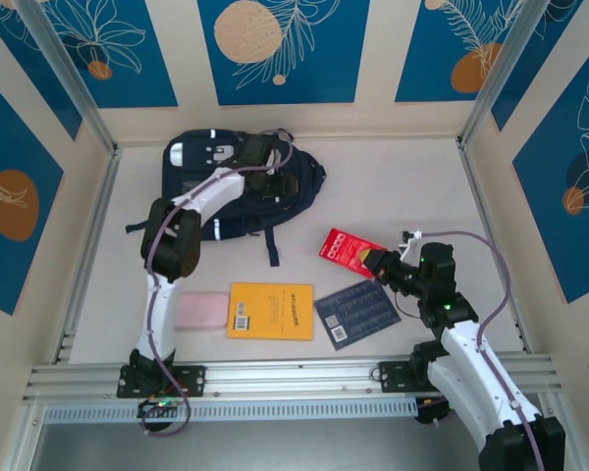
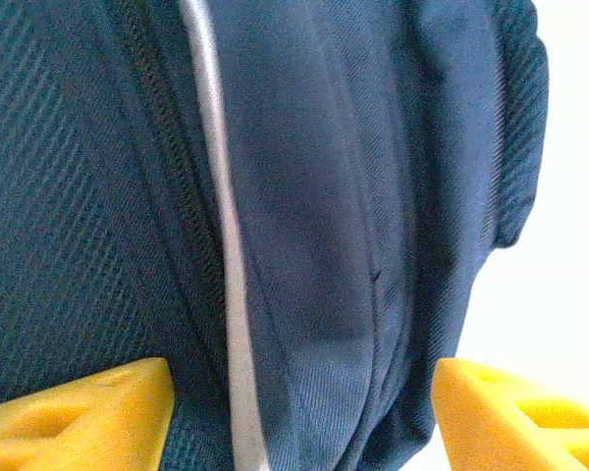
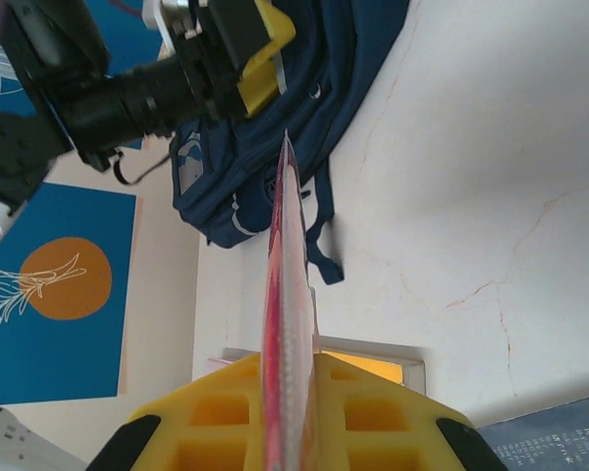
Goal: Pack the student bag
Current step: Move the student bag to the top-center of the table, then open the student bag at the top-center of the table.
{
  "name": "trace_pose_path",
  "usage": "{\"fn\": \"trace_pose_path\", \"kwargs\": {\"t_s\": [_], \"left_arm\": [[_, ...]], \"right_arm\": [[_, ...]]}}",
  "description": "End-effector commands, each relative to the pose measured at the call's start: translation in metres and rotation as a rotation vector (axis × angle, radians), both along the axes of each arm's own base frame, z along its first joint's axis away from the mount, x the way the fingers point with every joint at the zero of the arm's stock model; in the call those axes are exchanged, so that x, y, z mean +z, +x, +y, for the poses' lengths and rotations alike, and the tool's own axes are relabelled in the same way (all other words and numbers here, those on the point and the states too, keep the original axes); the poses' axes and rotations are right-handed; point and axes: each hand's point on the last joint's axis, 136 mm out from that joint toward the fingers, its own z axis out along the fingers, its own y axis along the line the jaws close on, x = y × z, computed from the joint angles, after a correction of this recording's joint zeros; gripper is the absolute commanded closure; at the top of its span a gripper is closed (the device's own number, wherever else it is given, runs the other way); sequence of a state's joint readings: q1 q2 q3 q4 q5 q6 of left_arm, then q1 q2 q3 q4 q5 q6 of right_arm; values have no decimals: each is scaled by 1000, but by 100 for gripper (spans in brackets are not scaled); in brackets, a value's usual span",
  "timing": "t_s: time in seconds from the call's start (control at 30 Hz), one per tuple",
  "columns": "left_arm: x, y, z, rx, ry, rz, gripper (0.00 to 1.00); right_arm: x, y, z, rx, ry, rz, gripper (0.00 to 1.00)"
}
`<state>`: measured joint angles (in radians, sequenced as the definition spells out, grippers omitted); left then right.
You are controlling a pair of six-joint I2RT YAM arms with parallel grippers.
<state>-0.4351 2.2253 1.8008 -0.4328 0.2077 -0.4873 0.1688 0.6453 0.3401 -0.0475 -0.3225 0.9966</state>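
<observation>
The bag point(image 1: 299, 186) lies flat at the far left of the table point(image 1: 402, 186). Its dark straps point(image 1: 272, 250) trail toward the near side. The body is navy weave with a thin white stripe point(image 2: 226, 255) beside a zip point(image 2: 167, 196), and a grey-white patch point(image 1: 182, 154) sits at its far end.

I count one bag and four flat things. Nearest, three rest in a row, close but apart: a pink case point(image 1: 199, 311), a yellow book point(image 1: 270, 311) and a blue book point(image 1: 356, 313). Just beyond them, the right gripper point(image 3: 290, 412) is clamped on the edge of a red book point(image 1: 346, 247). Farther off, the left gripper point(image 2: 299, 402) is over the bag, jaws apart with a fold of fabric between them.

The bag sits near the far wall and the left rail. Open tabletop stretches from its right side to the right rail.
</observation>
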Motion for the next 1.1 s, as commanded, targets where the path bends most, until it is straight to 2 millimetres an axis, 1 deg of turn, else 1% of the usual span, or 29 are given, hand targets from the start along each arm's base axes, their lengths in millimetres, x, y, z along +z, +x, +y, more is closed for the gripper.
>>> {"fn": "trace_pose_path", "kwargs": {"t_s": [0.0,0.07,0.17,0.27,0.33,0.37,0.47,0.57,0.63,0.7,0.8,0.93,1.0,1.07], "left_arm": [[-1,-35,14,21,-67,82,30],[0,-53,23,24,-49,97,30],[3,-81,44,70,-23,111,28],[18,-103,57,89,-30,78,29],[29,-113,61,66,-20,51,28],[32,-115,63,52,5,38,28],[38,-112,71,8,148,1,25],[45,-101,69,-13,221,-32,20],[46,-92,65,-24,258,-47,17],[43,-84,59,-41,278,-40,16],[40,-76,43,-83,285,-28,15],[35,-66,27,-132,375,-64,13],[29,-61,25,-138,436,-68,12],[19,-55,25,-140,498,-52,12]], "right_arm": [[9,-2,3,27,11,-27,90],[9,-3,3,33,13,-29,89],[8,-4,3,37,10,-37,89],[15,-4,4,50,18,-61,89],[21,-4,5,65,14,-80,88],[23,-4,5,65,6,-85,88],[28,-3,3,65,-22,-100,88],[31,-3,3,66,-25,-108,87],[31,-3,4,66,-18,-104,87],[30,-4,4,68,-11,-98,87],[24,-6,4,66,6,-78,87],[18,-8,1,63,30,-56,87],[16,-7,-1,55,34,-52,87],[16,-6,-4,44,42,-46,87]]}}
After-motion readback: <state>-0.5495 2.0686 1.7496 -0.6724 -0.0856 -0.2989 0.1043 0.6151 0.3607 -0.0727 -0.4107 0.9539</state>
